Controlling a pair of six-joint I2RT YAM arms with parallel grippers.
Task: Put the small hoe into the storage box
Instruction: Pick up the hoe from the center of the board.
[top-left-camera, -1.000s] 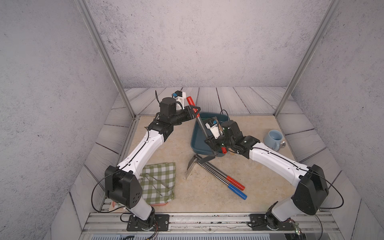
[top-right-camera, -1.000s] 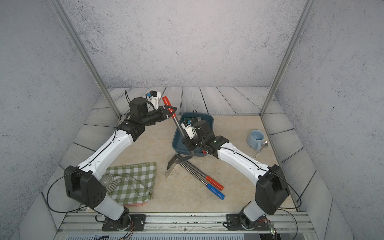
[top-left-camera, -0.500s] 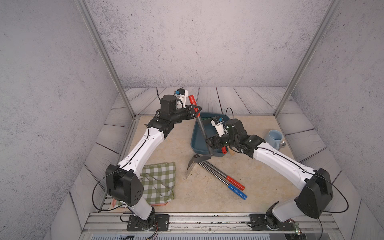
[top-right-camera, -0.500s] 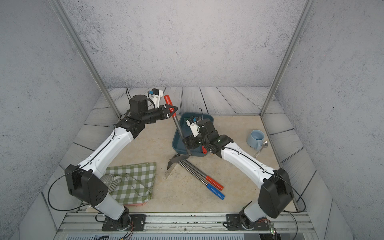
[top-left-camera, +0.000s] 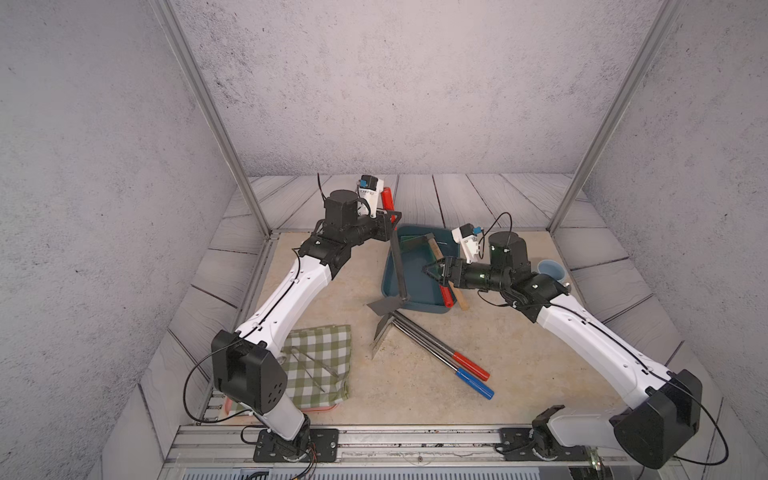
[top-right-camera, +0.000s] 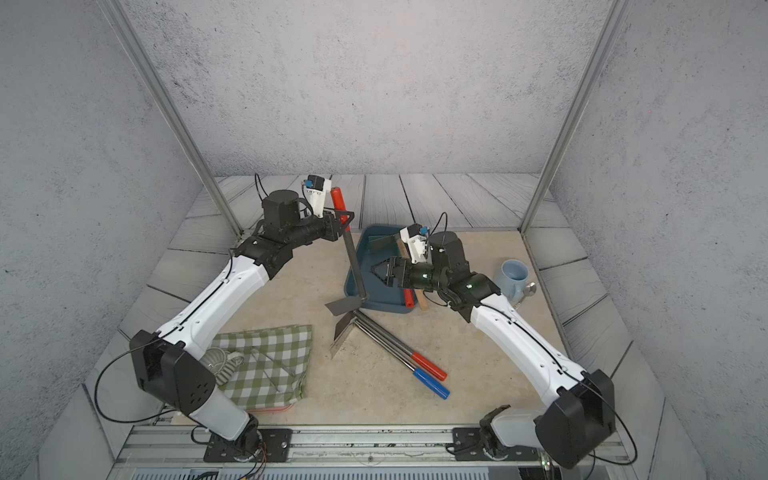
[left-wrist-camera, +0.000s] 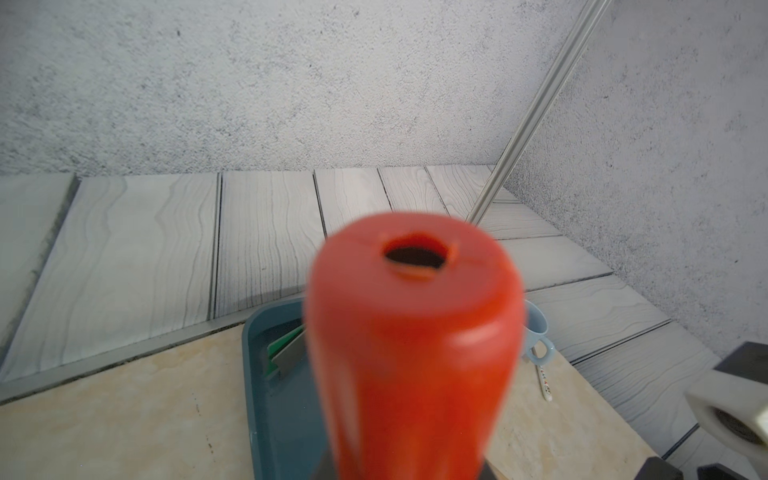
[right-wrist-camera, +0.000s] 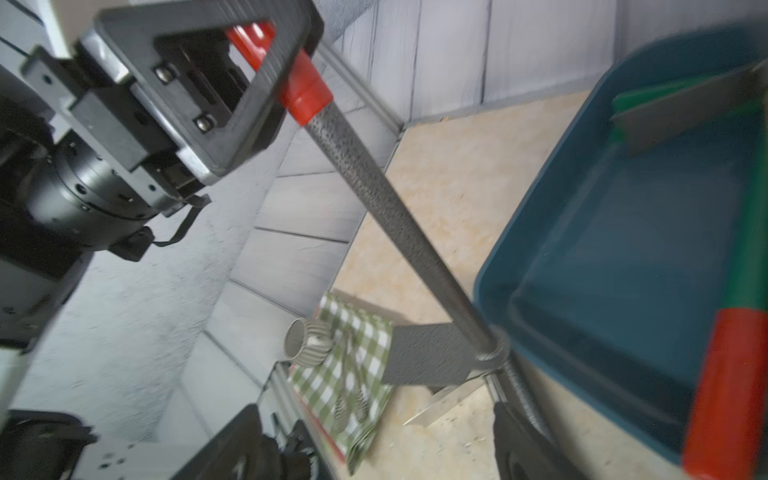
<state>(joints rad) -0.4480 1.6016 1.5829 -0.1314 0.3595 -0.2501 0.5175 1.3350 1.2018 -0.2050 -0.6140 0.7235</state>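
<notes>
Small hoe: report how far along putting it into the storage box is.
Done: the grey-shafted, red-gripped small hoe is lifted, tilted, the left gripper shut on its red grip. In hand: its flat blade is just outside the near corner of the shallow dark teal plastic storage box; the right gripper is open over the box. Left: bring the blade inside and release.

Mid-table: storage box (top-left-camera: 415, 291), two tools (top-left-camera: 445, 294) inside; mug (top-left-camera: 550, 270) right of it; hoe (top-left-camera: 398, 266) leaning over its left rim; two more tools (top-left-camera: 432, 345) before it; cloth (top-left-camera: 320, 361) front-left.
</notes>
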